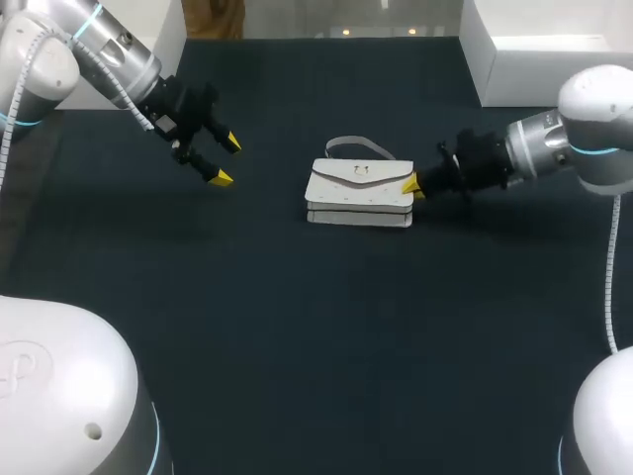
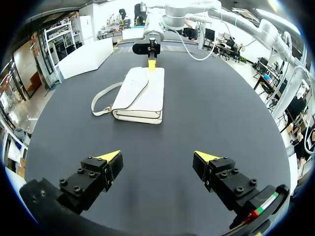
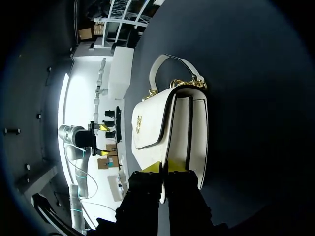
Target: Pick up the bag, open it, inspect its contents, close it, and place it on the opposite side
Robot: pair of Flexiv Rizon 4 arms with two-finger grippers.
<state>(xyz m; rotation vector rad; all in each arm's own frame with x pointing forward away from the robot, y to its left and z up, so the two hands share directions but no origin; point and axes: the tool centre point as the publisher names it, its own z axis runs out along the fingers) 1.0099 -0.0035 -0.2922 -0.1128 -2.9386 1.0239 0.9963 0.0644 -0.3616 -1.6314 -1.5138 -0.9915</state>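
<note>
Soft overhead light falls on the dark table (image 1: 297, 327); the white bag (image 1: 360, 195) throws little shadow; glare far right

White bag (image 1: 360, 193), seemingly gold clasp (image 3: 139, 124), dark table (image 1: 297, 327)

The left arm (image 1: 109, 54) is extending in from the left, the left gripper (image 1: 226, 160) hovering with fingers spread wide. The right arm (image 1: 584, 129) is lying low and level, the right gripper (image 1: 413, 186) pinching the bag (image 1: 361, 183) by its end.

White rounded arms (image 1: 593, 99), cyan rings (image 1: 591, 150), coiled white cables (image 1: 611, 277); black screw-studded left gripper (image 2: 158, 157) (yellow tips)
</note>
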